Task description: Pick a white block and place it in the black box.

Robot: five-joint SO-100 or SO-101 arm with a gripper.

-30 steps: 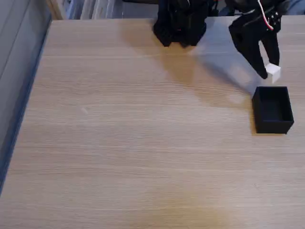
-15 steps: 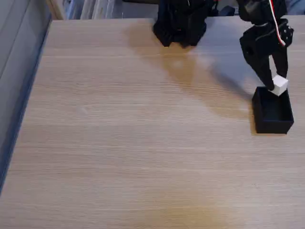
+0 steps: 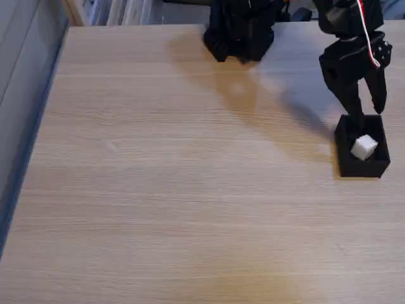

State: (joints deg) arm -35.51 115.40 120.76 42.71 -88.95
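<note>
One white block (image 3: 364,147) lies inside the black box (image 3: 345,163), seen in the fixed view at the right side of the worktop (image 3: 177,190). The block sits tilted, one corner turned toward the camera, roughly in the middle of the box's open top and free of the fingers above it. The box stands upright on the worktop, near the right edge of the picture, its thin walls enclosing the block on all sides.

Directly above the far rim of the box hangs the tool (image 3: 369,113), pointing downward. Its two black fingers are spread apart with a clear gap between them — nothing is held. The left finger's tip reaches down to about the box's far wall; whether it touches the rim cannot be told from this angle. The right finger ends slightly higher. A red-and-white cable (image 3: 369,38) runs along the upper part of the arm.

The arm's black base (image 3: 239,31) stands at the far edge of the worktop, near the top centre of the picture, well apart from the box. Soft shadows of the arm fall on the light wood between the base and the box.

Along the left side a grey-blue strip (image 3: 25,126) borders the worktop's edge — its nature cannot be determined.
</note>
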